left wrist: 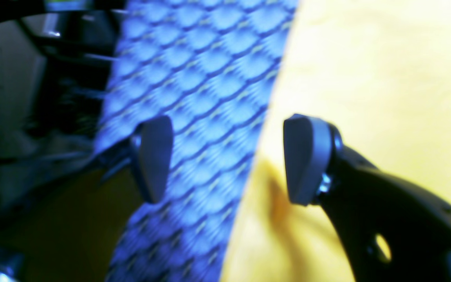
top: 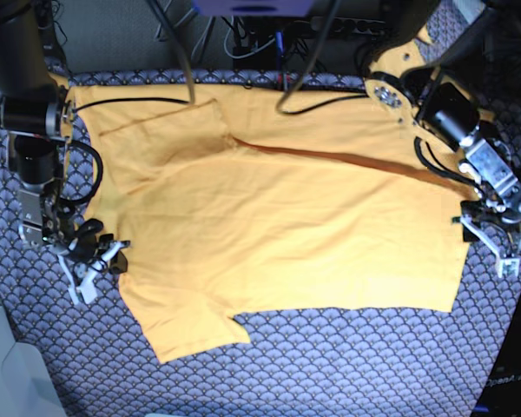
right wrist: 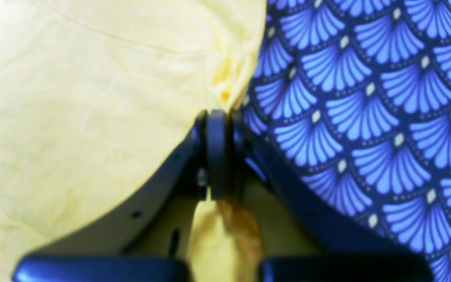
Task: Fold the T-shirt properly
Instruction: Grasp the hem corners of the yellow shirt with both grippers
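One T-shirt (top: 278, 234) lies spread on one patterned cloth (top: 347, 365) between two end effectors: the right end effector (right wrist: 217, 152) is clamped on the shirt's edge, the left end effector (left wrist: 225, 160) gapes empty above its opposite edge.

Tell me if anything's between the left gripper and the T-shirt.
Nothing visible. The left gripper hangs open right over the T-shirt edge, where it meets the patterned cloth; between its fingers only fabric shows.
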Robot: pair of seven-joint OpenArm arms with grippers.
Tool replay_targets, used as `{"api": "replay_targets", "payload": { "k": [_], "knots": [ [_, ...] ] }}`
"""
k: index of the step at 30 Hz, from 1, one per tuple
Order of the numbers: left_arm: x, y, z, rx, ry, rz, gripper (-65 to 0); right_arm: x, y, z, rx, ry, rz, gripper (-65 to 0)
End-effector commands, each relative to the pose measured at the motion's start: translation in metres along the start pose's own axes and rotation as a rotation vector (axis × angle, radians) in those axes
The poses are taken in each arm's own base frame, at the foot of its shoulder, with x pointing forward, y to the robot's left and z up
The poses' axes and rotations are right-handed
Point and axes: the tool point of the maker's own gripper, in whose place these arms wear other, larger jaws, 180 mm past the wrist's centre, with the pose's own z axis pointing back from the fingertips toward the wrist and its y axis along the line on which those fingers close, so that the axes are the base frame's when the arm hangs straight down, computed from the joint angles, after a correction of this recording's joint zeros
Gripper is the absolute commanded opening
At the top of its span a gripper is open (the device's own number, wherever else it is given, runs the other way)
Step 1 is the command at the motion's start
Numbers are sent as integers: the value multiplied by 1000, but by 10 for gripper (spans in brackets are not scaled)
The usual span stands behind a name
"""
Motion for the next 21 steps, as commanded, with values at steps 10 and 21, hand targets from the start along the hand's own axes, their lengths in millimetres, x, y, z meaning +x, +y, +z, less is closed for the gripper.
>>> {"api": "replay_targets", "payload": {
  "k": [10, 21],
  "knots": [
    [89, -28, -29, -155, -240, 8, -225, 22, -6, 5, -6, -41, 24, -650],
    [96, -57, -70, -207, -258, 99, -225, 21, -7, 6, -7, -39, 25, -650]
  ]
}}
